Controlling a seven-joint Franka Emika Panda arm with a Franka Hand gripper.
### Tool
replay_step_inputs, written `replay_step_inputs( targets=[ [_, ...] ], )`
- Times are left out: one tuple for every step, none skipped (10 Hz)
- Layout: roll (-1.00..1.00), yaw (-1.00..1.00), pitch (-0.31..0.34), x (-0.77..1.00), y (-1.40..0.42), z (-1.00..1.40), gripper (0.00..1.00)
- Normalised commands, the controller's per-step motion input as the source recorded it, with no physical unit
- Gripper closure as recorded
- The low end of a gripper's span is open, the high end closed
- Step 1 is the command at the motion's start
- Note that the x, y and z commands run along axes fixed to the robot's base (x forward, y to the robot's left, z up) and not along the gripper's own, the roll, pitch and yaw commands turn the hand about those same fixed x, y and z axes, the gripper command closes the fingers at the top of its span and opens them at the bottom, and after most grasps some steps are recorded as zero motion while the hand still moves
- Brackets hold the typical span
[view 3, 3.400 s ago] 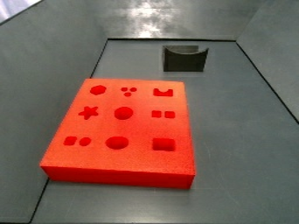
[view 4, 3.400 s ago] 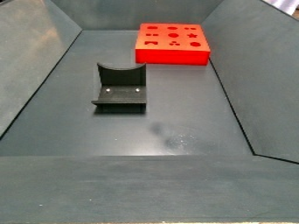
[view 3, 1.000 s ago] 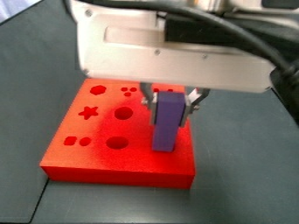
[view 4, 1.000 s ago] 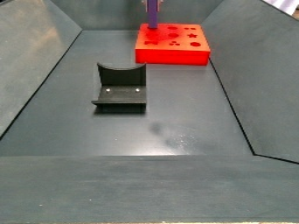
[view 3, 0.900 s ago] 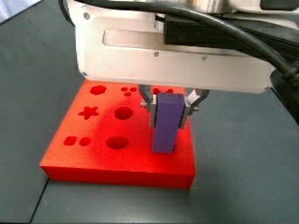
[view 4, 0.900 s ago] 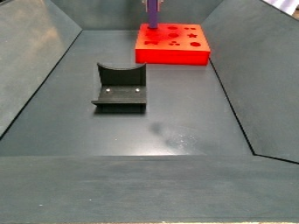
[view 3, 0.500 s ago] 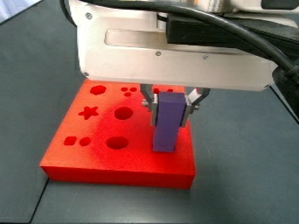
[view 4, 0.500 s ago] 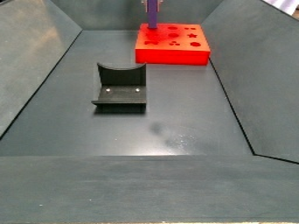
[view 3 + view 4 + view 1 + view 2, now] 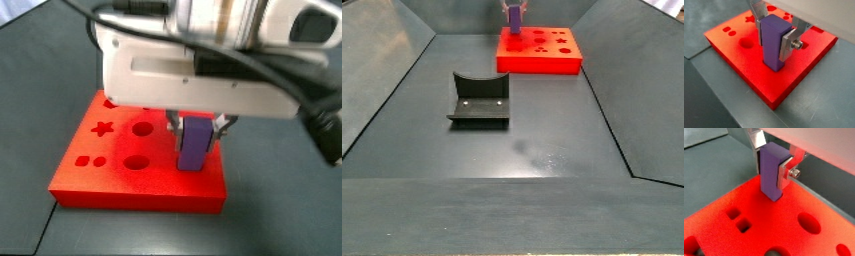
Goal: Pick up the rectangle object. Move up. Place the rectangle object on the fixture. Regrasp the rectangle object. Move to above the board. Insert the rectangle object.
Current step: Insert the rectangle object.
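Note:
The rectangle object [image 9: 772, 37] is a purple oblong block standing upright, and my gripper [image 9: 775, 41] is shut on its upper part with a silver finger [image 9: 788, 44] on either side. Its lower end meets the red board [image 9: 739, 56] near one corner, at a cut-out that it covers. Both side views show the same: the rectangle object [image 9: 195, 146] stands on the board [image 9: 147, 182] under my gripper [image 9: 198, 128]. From farther off, the rectangle object [image 9: 513, 16] rises from the board [image 9: 556, 63]. The dark fixture [image 9: 480, 100] sits apart on the floor, with nothing in it.
The board has a star cut-out [image 9: 100, 128] and round holes [image 9: 140, 128] beside the block. Sloping grey walls [image 9: 389, 70] enclose the floor. The grey floor [image 9: 543, 140] stretches between the fixture and the near edge.
My gripper has come down a long way with the rectangle object, bringing its lower end onto the board. The board and the fixture have not moved.

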Motion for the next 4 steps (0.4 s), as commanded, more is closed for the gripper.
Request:
replay_step_inputs(
  targets=[
    [0.14, 0.0, -0.203, 0.0, 0.0, -0.74, 1.0],
    [0.09, 0.0, -0.306, -0.18, 0.0, -0.63, 1.0],
    [-0.06, 0.0, -0.444, -0.27, 0.0, -0.28, 1.0],
    [0.0, 0.0, 0.0, 0.0, 0.0, 0.0, 1.0]
  ],
)
